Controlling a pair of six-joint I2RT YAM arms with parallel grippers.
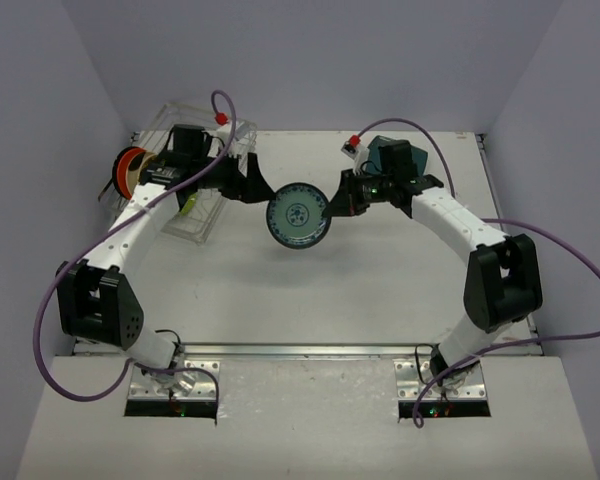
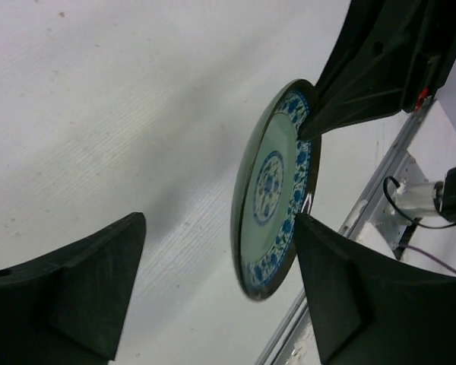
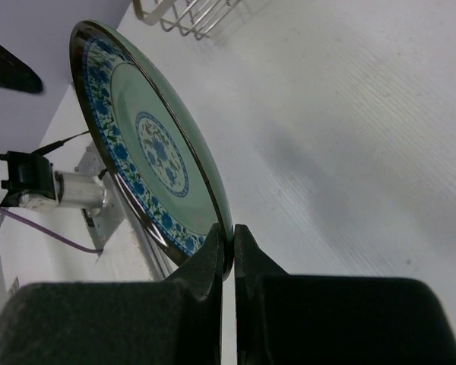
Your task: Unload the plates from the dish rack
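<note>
The patterned teal plate [image 1: 297, 215] hangs on edge above the middle of the table. My right gripper [image 1: 332, 203] is shut on its right rim; in the right wrist view the fingers [image 3: 229, 232] pinch the rim of the plate [image 3: 148, 144]. My left gripper [image 1: 258, 190] is open at the plate's left rim. In the left wrist view [image 2: 220, 220] the plate [image 2: 273, 190] sits between the spread fingers, close to the right one. The dish rack [image 1: 195, 165] stands at the back left with an orange-red plate [image 1: 130, 172] and a lime green one [image 1: 185, 205].
A dark teal rounded-square plate [image 1: 392, 155] lies on the table at the back right, behind my right wrist. A corner of the rack [image 3: 186, 15] shows in the right wrist view. Purple cables loop along both arms. A metal rail [image 1: 310, 350] runs along the table's near edge.
</note>
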